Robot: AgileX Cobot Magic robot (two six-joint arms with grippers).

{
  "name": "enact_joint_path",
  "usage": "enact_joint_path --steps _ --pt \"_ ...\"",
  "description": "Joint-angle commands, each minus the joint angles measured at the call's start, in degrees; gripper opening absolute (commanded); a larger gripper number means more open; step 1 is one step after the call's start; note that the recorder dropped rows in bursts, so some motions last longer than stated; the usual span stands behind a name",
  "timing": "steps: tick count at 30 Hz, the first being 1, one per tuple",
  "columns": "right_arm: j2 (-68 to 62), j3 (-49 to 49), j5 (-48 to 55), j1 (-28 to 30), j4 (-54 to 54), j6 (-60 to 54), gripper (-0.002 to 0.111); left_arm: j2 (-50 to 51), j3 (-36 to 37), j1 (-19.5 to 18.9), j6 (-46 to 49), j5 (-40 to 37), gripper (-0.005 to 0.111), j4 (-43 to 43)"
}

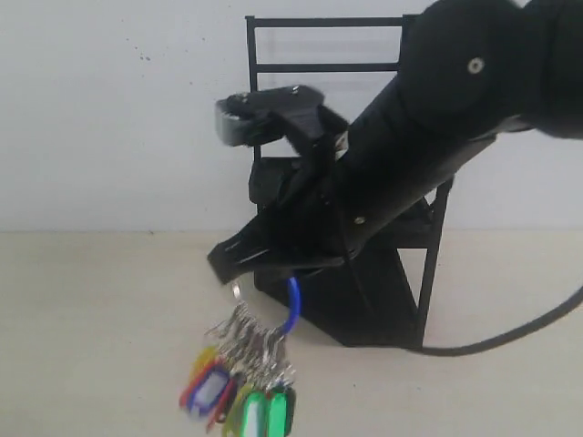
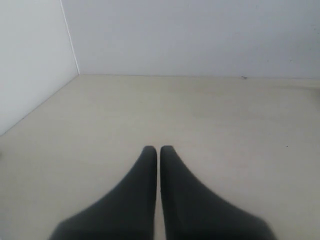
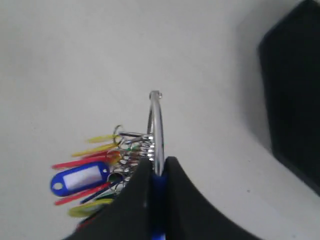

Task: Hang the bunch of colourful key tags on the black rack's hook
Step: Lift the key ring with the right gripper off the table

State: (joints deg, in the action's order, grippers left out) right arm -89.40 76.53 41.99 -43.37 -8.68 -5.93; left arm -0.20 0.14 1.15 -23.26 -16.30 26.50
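the right arm [image 1: 428,155] hides most of the black rack [image 1: 378,305] (its hooks cannot be made out). the exterior view's bottom edge cuts off the colourful key tag bunch [image 1: 241,382]; the right gripper [image 3: 158,162] covers part of its blue loop [image 3: 159,186].

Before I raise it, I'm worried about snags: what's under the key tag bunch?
Only bare pale table shows beneath the key tag bunch, which hangs from the right pincer. The pincer hides part of it; whether the lowest tags touch the table cannot be told.
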Motion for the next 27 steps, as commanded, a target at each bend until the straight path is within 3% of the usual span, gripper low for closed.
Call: enact_joint_path --steps 1,4,5,8,11,14,17,21,24,27 --pt "3.57 0.16 4.75 -1.86 2.21 -7.69 0.000 0.20 -0.14 0.07 -0.32 0.15 0.004 0.01" --pt "4.90 0.16 2.37 -0.52 12.75 10.34 0.000 0.20 -0.14 0.07 -0.32 0.15 0.004 0.01" --pt "4.90 0.16 3.12 -0.40 13.08 10.30 0.000 0.20 -0.14 0.07 -0.32 0.15 0.004 0.01" --pt "4.90 0.16 8.04 -1.79 5.08 -4.88 0.000 0.20 -0.14 0.07 -0.32 0.15 0.004 0.01" --pt "4.90 0.16 6.12 -1.25 11.34 7.26 0.000 0.20 -0.14 0.07 -0.32 0.15 0.004 0.01" --pt "4.90 0.16 8.99 -2.47 6.97 -1.89 0.000 0.20 -0.14 0.07 -0.32 0.29 0.004 0.01" --pt "6.38 0.16 6.39 -2.28 14.49 9.79 0.000 0.20 -0.14 0.07 -0.32 0.29 0.004 0.01" --pt "6.79 0.16 11.36 -3.33 -0.91 -9.92 0.000 0.20 -0.14 0.07 -0.32 0.29 0.004 0.01" --pt "7.73 0.16 7.78 -2.73 13.23 9.18 0.000 0.20 -0.14 0.07 -0.32 0.29 0.004 0.01" --pt "8.17 0.16 11.48 -2.49 15.72 6.39 0.000 0.20 -0.14 0.07 -0.32 0.29 0.004 0.01"
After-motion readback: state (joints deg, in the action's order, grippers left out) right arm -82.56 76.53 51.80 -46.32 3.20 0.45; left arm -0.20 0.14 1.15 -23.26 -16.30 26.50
